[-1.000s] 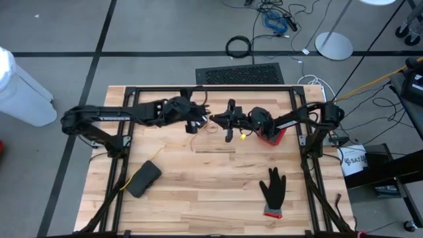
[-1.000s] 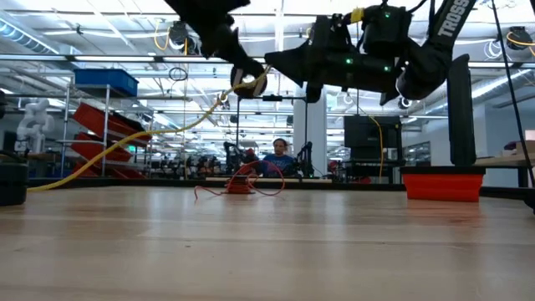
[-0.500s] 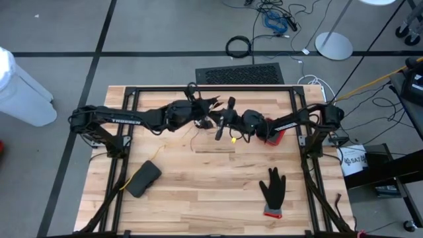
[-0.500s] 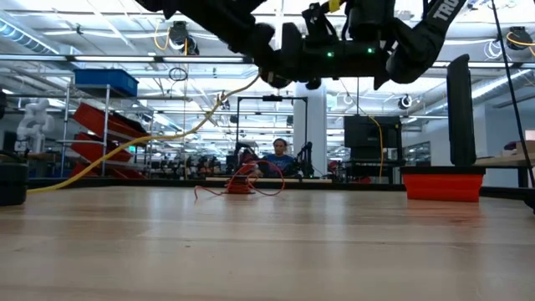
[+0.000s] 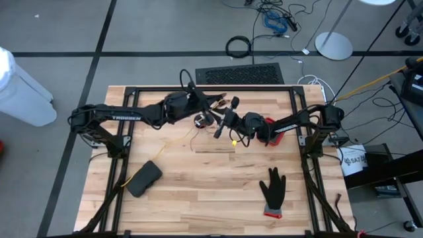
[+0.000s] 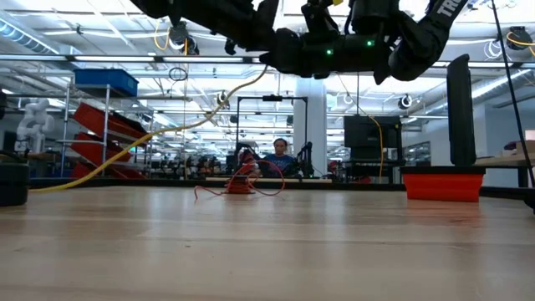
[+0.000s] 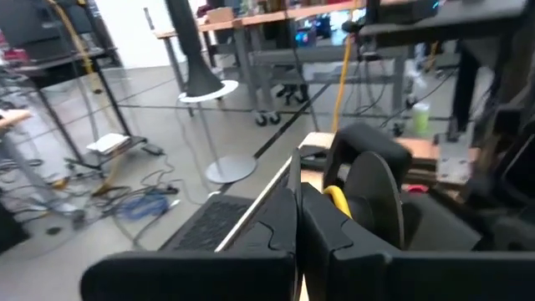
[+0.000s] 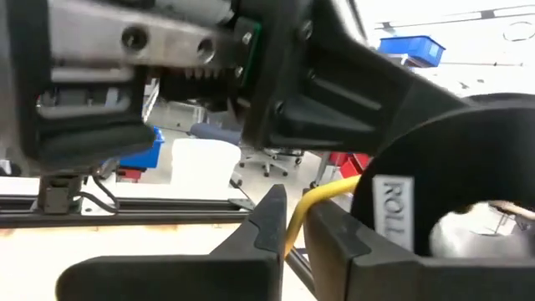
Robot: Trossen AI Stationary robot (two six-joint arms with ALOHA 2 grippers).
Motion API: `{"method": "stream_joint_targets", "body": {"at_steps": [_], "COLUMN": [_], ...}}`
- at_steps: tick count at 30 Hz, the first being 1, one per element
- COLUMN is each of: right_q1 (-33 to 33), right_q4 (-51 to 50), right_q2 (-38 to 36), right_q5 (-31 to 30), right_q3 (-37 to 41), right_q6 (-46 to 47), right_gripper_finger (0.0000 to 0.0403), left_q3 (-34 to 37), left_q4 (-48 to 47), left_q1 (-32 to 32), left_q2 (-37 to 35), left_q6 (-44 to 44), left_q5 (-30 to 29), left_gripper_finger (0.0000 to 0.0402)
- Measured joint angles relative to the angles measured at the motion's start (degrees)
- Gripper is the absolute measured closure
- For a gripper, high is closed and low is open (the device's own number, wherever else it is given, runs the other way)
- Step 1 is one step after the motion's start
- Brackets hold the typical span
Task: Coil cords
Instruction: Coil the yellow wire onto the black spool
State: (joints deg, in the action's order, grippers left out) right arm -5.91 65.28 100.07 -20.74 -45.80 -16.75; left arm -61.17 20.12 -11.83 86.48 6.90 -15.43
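Yellow-tan cord (image 6: 125, 149) is strung up off the table, from the black spool (image 7: 374, 201) at the left gripper (image 5: 206, 114) down to the table's left side; red cord (image 6: 242, 181) lies loose mid-table at the back. Left gripper's fingers are pressed together with the spool beside them. Right gripper (image 5: 225, 119) is narrowly parted around the yellow-tan cord (image 8: 322, 196), both grippers meeting above the table's far centre.

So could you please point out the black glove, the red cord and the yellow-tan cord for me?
Black glove (image 5: 272, 187), high view, on its palm.
Red cord (image 6: 242, 181), low view, on the tangled heap on the table.
Yellow-tan cord (image 6: 134, 144), low view, midway along the hanging strand.
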Motion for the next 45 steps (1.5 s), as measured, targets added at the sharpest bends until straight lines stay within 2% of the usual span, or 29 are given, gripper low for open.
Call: {"method": "stream_joint_targets", "body": {"at_steps": [12, 18, 22, 25, 34, 40, 45], "right_q1": [0.1, -0.1, -0.4, -0.4, -0.3, -0.2, -0.2], "right_q4": [-0.8, 0.9, 3.7, 3.9, 4.0, 4.5, 3.6], "right_q2": [0.2, 0.2, 0.2, 0.2, 0.2, 0.2, 3.0], "right_q5": [7.0, 9.8, 14.6, 15.9, 23.9, 25.1, 25.4], "right_q3": [0.0, 0.0, 0.0, 0.0, 0.0, -0.7, -4.2], "right_q6": [3.6, 5.0, 5.6, 5.6, 6.0, 6.3, 7.1], "right_gripper_finger": [0.0328, 0.0327, 0.0329, 0.0329, 0.0329, 0.0307, 0.0288], "left_q3": [-0.2, -0.2, -0.2, -0.2, -0.2, -0.2, -0.2], "left_q4": [6.2, 6.7, 6.6, 6.5, 6.4, 6.4, 7.4], "left_q1": [-0.5, -0.5, -0.4, -0.4, -0.4, -0.3, 0.7], "left_q2": [-2.9, -5.7, -7.0, -7.4, -7.6, -7.6, -7.1], "left_q6": [-2.5, -3.6, -3.7, -3.8, -3.8, -3.8, -3.6], "left_q5": [8.1, 11.6, 13.4, 15.0, 15.9, 16.9, 16.9], "left_gripper_finger": [0.0401, 0.0401, 0.0401, 0.0402, 0.0401, 0.0402, 0.0401]}}
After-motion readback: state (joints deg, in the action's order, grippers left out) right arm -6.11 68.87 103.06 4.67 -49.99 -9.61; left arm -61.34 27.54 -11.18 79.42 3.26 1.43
